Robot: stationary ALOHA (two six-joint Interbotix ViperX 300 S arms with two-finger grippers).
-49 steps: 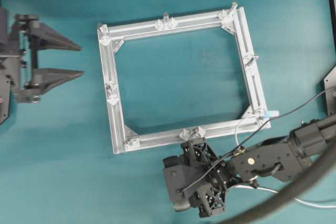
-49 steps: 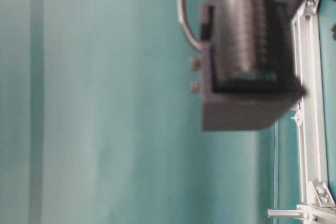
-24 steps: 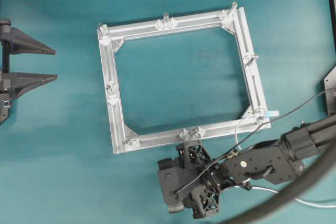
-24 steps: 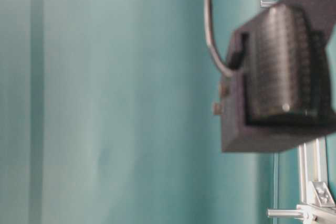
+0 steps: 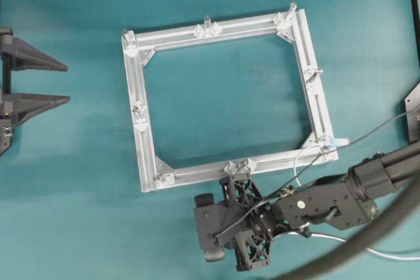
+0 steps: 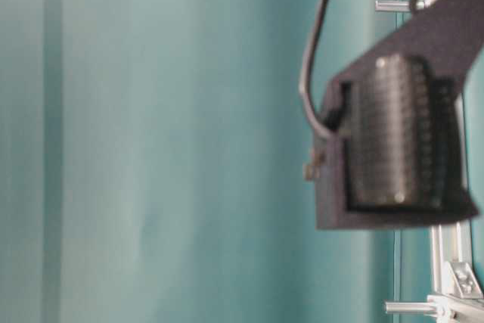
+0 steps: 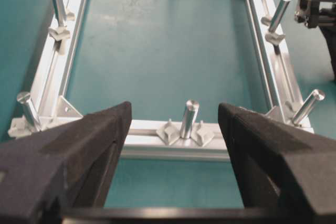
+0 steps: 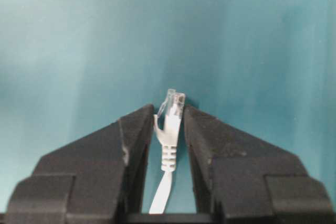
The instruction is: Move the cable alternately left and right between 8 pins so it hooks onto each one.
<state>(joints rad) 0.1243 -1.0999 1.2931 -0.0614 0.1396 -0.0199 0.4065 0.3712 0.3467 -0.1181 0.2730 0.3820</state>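
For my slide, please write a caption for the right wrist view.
Right gripper with its fingers against the plug end of the white cable, above the teal table.

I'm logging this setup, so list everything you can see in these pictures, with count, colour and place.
frame: one, square, silvery aluminium, middle of the teal table.
pins: eight, silvery, upright along the frame, at corners and mid-sides.
cable: one, white with a clear plug; plug between the right fingers, a white run loops near the frame's lower right corner in the overhead view.
light blue tip: one, at that same corner.
table: one, teal surface.
thick hose: one, dark grey, lower right of the overhead view.
left gripper: black, open, left edge, away from the frame.
right gripper: black, fingers close around the plug, below the frame.
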